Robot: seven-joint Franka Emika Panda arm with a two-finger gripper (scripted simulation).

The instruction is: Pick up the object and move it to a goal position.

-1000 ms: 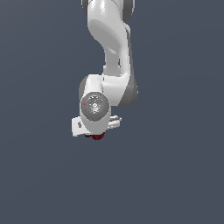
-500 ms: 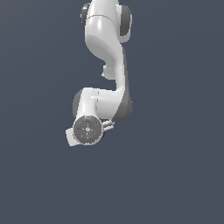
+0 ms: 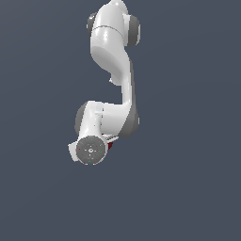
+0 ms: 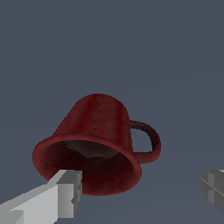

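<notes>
Standing upright on the desk (image 4: 175, 52), the mug (image 4: 94, 140) shows its dark mouth to the wrist camera. The pincer (image 4: 142, 192) stands wide, 1 finger (image 4: 65, 194) beside the rim, the other apart. In the exterior view the arm (image 3: 113, 70) hides nearly all the mug (image 3: 110, 146).

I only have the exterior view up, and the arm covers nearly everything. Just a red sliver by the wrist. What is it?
Observer: A dark red mug, seen whole in the wrist view; only its edge peeks out beside the arm in yours.
Operator: Is it upright?
Observer: The wrist view looks into its dark inside, and its looped handle sticks out sideways; it stands upright.
Operator: Are the jaws on it?
Observer: No. The gripper is open: one finger overlaps the rim, the other stands well clear past the handle.
</notes>
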